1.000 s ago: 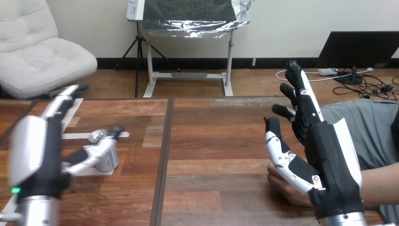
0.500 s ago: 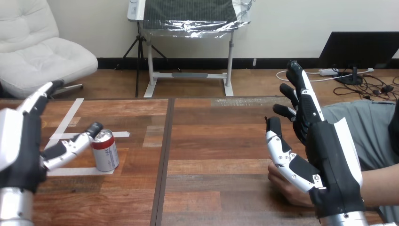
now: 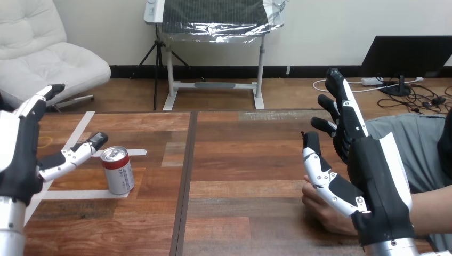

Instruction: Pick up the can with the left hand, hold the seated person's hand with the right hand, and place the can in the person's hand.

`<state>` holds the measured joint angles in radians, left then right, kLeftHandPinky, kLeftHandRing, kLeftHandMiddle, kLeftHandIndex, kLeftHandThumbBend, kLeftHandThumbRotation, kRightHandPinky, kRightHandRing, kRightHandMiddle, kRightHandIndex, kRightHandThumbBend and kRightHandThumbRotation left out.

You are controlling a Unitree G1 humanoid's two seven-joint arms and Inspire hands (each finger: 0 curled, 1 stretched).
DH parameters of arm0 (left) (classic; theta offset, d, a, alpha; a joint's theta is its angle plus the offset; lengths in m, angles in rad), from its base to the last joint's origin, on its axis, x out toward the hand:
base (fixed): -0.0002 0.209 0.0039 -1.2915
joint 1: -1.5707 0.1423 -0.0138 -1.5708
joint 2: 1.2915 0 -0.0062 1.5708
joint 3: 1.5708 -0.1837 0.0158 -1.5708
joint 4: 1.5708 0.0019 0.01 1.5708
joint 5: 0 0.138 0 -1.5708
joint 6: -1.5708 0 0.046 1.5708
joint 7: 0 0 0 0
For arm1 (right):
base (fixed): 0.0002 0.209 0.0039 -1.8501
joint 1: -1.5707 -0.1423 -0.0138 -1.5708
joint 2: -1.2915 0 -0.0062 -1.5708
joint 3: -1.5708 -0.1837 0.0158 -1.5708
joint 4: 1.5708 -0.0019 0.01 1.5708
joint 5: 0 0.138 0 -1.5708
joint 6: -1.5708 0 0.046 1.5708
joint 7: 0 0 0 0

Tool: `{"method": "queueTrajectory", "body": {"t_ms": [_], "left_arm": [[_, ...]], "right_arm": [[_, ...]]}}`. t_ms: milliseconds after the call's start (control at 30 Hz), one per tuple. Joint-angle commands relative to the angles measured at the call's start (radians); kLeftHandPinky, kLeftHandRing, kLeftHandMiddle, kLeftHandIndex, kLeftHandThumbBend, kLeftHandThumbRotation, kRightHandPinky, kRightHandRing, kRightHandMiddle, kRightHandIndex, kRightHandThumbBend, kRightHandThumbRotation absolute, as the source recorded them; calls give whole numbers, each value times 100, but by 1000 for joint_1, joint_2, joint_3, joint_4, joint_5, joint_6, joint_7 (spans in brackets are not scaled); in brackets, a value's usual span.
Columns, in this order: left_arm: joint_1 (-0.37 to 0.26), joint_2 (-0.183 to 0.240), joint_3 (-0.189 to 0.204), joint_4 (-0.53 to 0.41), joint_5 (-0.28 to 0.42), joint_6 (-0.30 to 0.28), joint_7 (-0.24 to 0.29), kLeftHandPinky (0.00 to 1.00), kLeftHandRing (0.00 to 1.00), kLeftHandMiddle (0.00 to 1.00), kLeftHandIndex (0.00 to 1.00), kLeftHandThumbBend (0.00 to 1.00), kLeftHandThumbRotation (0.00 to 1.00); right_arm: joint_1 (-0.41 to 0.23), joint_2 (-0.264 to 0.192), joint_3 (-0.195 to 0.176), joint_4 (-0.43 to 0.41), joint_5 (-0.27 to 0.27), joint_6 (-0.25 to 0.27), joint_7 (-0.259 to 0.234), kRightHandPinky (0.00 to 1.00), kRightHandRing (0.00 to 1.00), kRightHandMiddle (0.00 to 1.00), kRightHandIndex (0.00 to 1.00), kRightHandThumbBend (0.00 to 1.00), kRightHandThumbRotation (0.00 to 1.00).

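A red and silver can point(image 3: 118, 170) stands upright on the wooden table point(image 3: 240, 160), left of the middle seam. My left hand point(image 3: 24, 152) is open just left of the can, its thumb stretched toward the can's top with a small gap between them. On the right, my right hand point(image 3: 368, 176) is open, fingers straight and pointing away from me. The person's hand point(image 3: 322, 210) rests on the table beneath and beside my right thumb; I see no fingers curled round it.
White tape strips point(image 3: 80, 133) mark the table around the can. A dark seam point(image 3: 186, 176) runs down the table between the can and my right hand. The person's forearm point(image 3: 434, 210) comes in from the right edge.
My left hand has drawn back to the left, away from the can, which stands free. My right hand and the person's hand have stayed put.
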<state>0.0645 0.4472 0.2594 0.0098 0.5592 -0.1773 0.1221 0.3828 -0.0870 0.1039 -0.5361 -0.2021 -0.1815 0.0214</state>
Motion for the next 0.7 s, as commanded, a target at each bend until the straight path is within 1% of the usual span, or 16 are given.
{"method": "queueTrajectory", "body": {"t_ms": [0,67,400,500,667], "left_arm": [[-92,55,-32,62,-14,-1,-22,81,85,87,86,85,57],[-104,62,-38,78,-19,2,-32,81,85,87,86,86,58],[-186,121,-88,187,-61,-5,-149,82,86,87,86,90,61],[-220,138,-110,224,-66,-6,-186,81,85,87,85,91,59],[-256,148,-132,260,-64,0,-218,79,84,86,85,90,55]], "right_arm": [[-70,-7,-17,-2,13,-6,6,87,96,100,100,0,0],[-72,-8,-19,-1,9,-6,6,87,96,100,100,0,0],[-80,-11,-30,0,11,-7,11,87,96,100,100,0,0],[-82,-12,-34,-1,5,-8,10,87,96,100,100,0,0],[-87,-14,-39,3,1,-11,10,85,93,98,100,0,0]]}}
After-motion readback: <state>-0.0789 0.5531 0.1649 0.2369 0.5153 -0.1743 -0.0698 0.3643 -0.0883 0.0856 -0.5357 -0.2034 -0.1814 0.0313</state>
